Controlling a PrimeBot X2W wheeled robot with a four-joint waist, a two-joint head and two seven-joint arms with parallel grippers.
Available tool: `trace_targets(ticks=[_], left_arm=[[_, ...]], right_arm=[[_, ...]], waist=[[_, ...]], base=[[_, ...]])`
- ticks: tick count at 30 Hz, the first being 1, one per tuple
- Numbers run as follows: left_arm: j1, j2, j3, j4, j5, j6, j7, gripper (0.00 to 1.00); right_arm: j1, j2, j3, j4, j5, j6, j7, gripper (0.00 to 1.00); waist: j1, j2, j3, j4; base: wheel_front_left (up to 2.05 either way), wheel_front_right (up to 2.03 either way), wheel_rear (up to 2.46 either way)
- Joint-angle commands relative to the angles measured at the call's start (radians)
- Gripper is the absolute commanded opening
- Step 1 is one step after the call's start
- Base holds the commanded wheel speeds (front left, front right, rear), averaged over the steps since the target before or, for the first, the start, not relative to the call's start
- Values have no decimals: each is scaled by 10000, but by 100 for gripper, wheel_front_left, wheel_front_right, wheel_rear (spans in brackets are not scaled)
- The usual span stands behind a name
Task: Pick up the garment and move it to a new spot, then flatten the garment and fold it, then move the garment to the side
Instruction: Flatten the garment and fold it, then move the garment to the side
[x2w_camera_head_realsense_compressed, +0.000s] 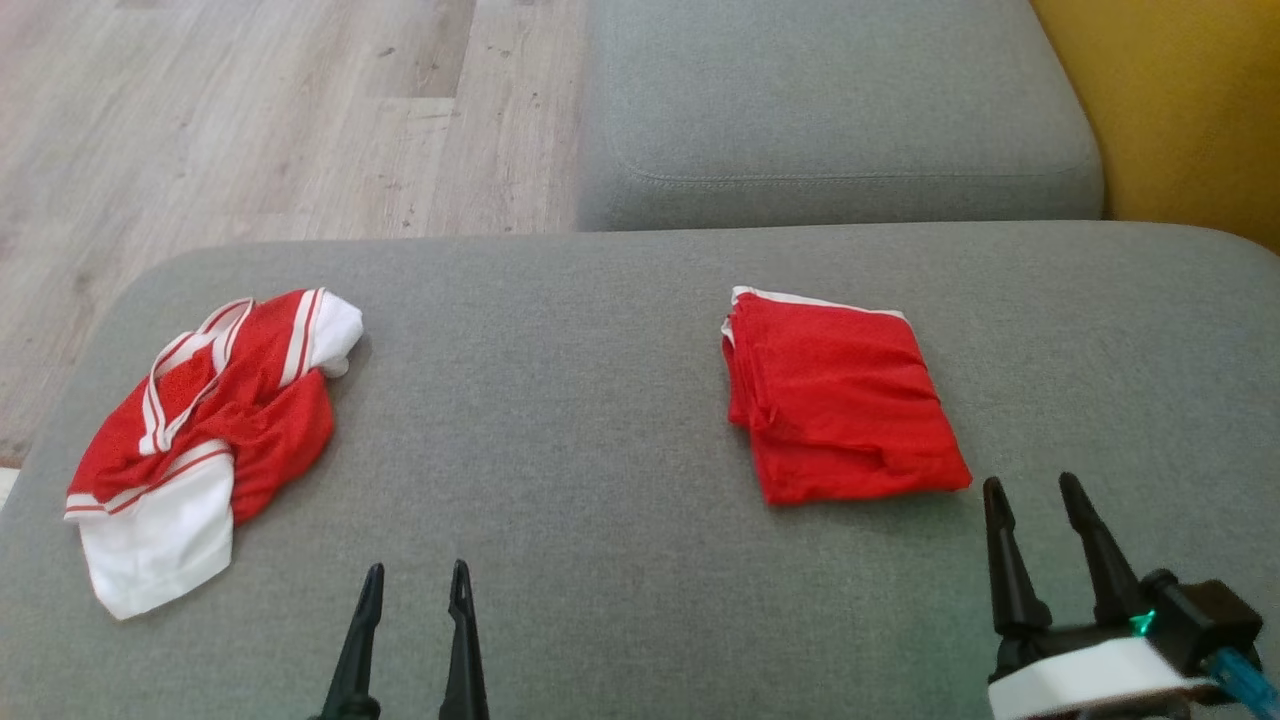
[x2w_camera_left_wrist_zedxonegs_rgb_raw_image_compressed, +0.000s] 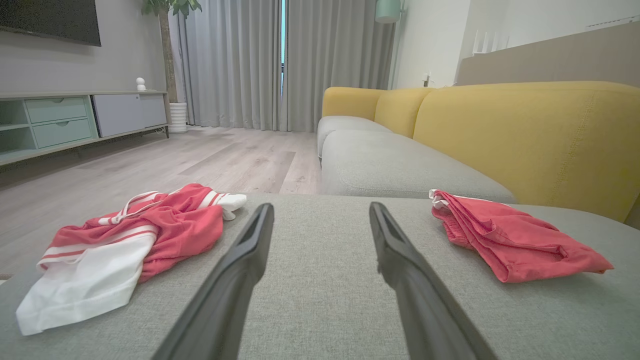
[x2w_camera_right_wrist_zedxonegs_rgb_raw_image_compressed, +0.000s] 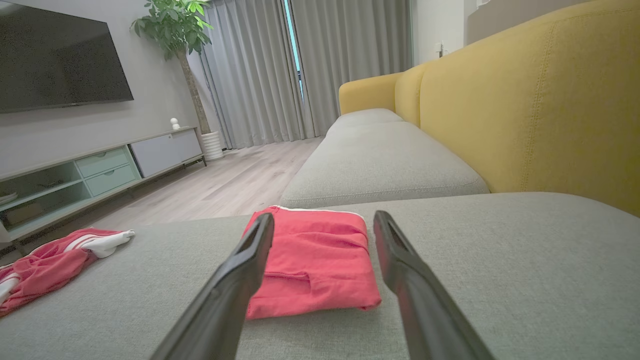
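A broad grey sofa cushion (x2w_camera_head_realsense_compressed: 620, 420) fills the lower two thirds of the head view. Pale wooden floor (x2w_camera_head_realsense_compressed: 250, 120) shows at the upper left, a second grey seat cushion (x2w_camera_head_realsense_compressed: 830, 100) at the upper centre, and the yellow backrest (x2w_camera_head_realsense_compressed: 1190, 100) in the upper right corner.

At the left of the frame lies a crumpled red-and-white garment (x2w_camera_head_realsense_compressed: 215, 430), bunched up, with its striped trim twisted and a white panel spilling toward the lower left.

At the bottom, left of centre, the left hand (x2w_camera_head_realsense_compressed: 417, 575) points up the frame. It is released, with its two dark fingers parted over bare fabric, holding nothing and well apart from both garments.

Right of centre rests a folded red garment (x2w_camera_head_realsense_compressed: 840, 400), a compact, roughly square stack with a white edge showing along its top.

At the lower right, the right hand (x2w_camera_head_realsense_compressed: 1031, 490) is also released and empty. Its fingertips are spread just beside the folded garment's lower right corner and do not touch it. In the right wrist view the folded piece lies on the cushion just beyond the parted fingers (x2w_camera_right_wrist_zedxonegs_rgb_raw_image_compressed: 250, 255).
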Motion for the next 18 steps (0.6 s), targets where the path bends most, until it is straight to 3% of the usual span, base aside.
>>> trace_targets(ticks=[1, 18], left_arm=[[-297, -43, 407, -330, 89, -4, -82, 100], [-197, -43, 422, -216, 275, -210, -82, 100]], right_arm=[[-255, -16, 225, -373, -64, -9, -108, 100], [-108, 114, 279, -340, -255, -9, -108, 100]], waist=[[1, -1, -7, -16], [1, -1, -40, -146]], base=[[0, 0, 0], [0, 0, 0]])
